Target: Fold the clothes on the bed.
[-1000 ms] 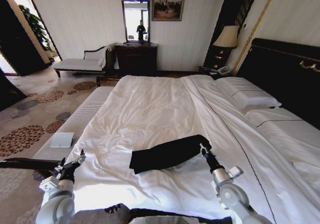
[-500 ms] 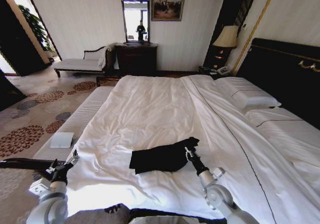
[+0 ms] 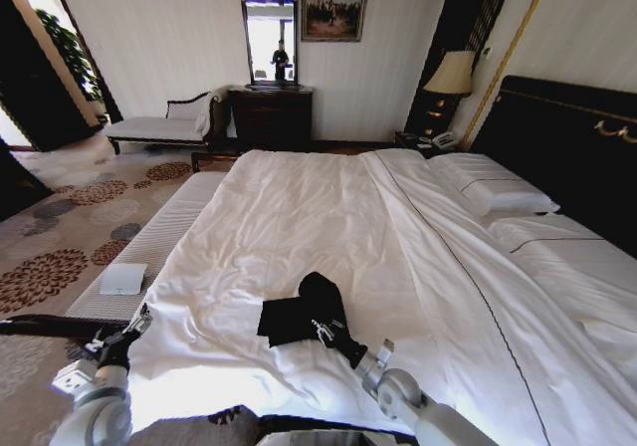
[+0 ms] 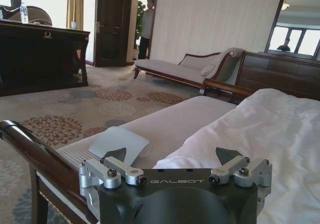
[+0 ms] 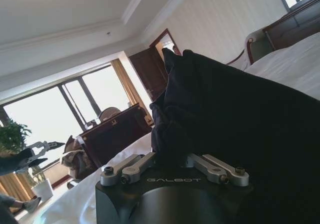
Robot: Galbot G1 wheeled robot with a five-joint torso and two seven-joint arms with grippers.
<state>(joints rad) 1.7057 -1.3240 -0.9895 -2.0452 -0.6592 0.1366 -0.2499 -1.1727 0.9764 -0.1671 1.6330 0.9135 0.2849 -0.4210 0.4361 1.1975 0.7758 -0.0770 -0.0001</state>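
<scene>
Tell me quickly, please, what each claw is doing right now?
Left claw: open, holding nothing, beside the bed.
Right claw: closed on the black T-shirt, lifting its end.

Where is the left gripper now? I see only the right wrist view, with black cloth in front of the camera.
Observer: The left gripper is at the near left corner of the bed, beside the white bench, apart from the T-shirt.
Operator: Is it open?
Observer: Yes. In the left wrist view its fingers stand wide apart with nothing between them.
Operator: And how does the shirt lie on the bed?
Observer: From the head view, the right gripper holds one end raised over the rest, which lies flat on the duvet.
</scene>
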